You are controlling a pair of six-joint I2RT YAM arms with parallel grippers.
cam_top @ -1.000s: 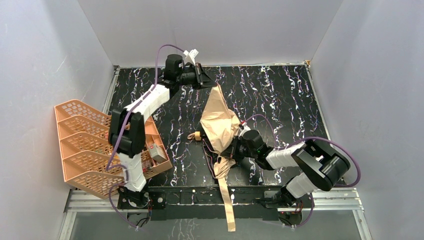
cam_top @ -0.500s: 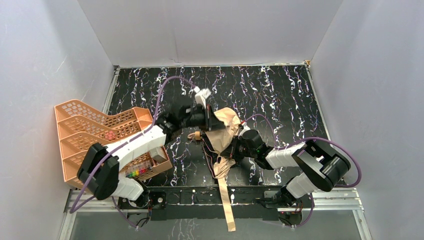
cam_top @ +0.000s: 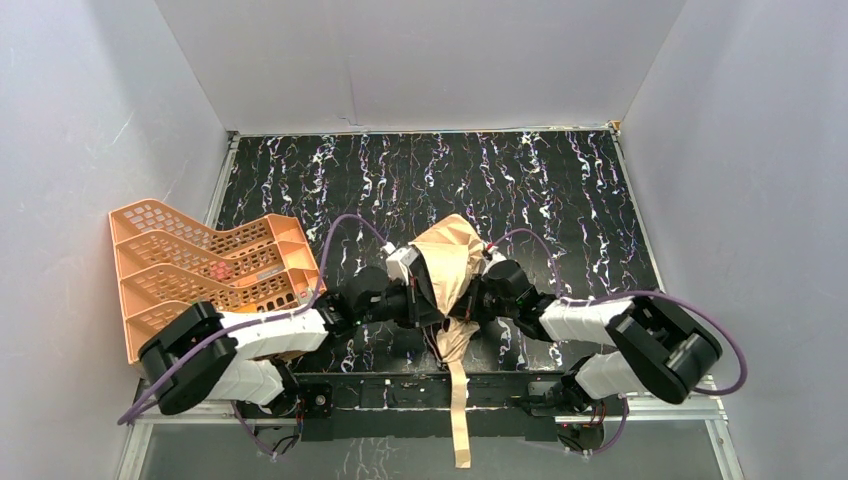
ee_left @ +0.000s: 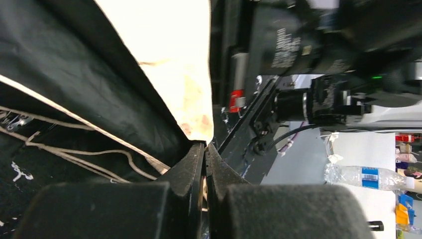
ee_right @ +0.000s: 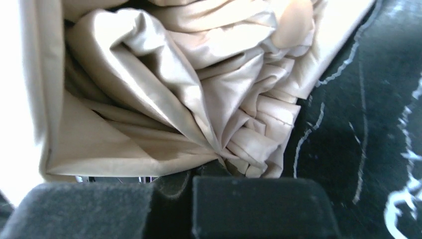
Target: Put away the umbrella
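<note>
Black marbled tabletop (cam_top: 560,200) with white veining, enclosed by plain grey walls (cam_top: 430,60); orange plastic mesh tray rack (cam_top: 190,265) at its left edge.

Item: compact folding umbrella (cam_top: 452,262), tan outside, black inside. It lies half-collapsed near the front centre of the table, between the two wrists. Its long tan strap (cam_top: 458,400) trails over the near edge.

Left gripper (ee_left: 205,147): jaws pressed together, nipping the canopy hem where the tan face meets the black lining.

Right gripper (ee_right: 191,183): padded jaws closed at the base of a bunch of gathered pleats, apparently pinching them.

Materials: thin, satin-sheened cloth, deeply creased and likely slippery; pale loose cords (ee_left: 74,149) lying against the lining.

Handling note: gather the panels inward evenly, both pinches kept on fabric only. A sharp sideways tug could let the cloth slip free or snag the cords.
</note>
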